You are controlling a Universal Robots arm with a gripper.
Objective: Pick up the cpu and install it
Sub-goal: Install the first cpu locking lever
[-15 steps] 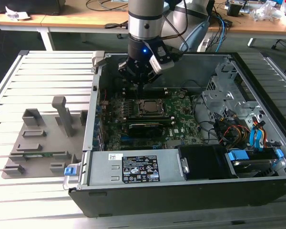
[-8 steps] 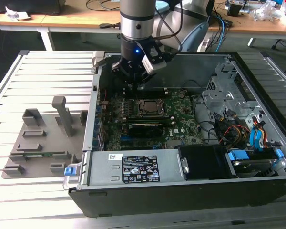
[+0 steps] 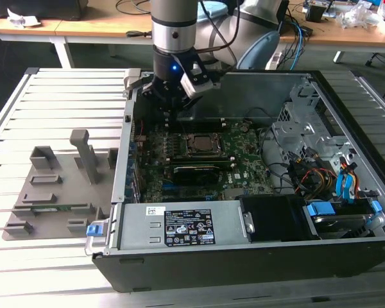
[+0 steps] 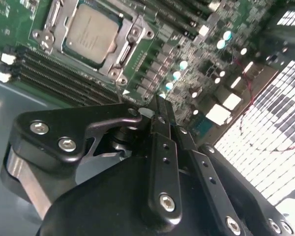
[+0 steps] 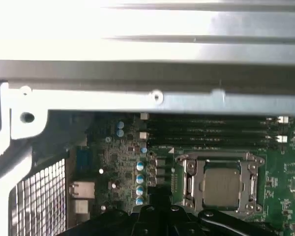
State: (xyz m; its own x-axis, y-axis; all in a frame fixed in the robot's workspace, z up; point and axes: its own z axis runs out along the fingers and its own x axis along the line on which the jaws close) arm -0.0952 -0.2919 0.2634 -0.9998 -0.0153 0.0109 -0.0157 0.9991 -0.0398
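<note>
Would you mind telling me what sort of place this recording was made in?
Probably a robotics lab or workshop bench. An open computer case lies on a slotted metal table, the gripper hangs over its motherboard near the cpu seated in its socket, and wooden desks strewn with cables stand behind.

Case (image 3: 256, 253) lies open on top, so there is free access straight down over the motherboard (image 3: 244, 168). Socket frame (image 3: 203, 145) has open room above it. Case walls ring the board; drive cage (image 3: 298, 119) and cable bundle (image 3: 317, 176) crowd the exterior view's right.
</note>
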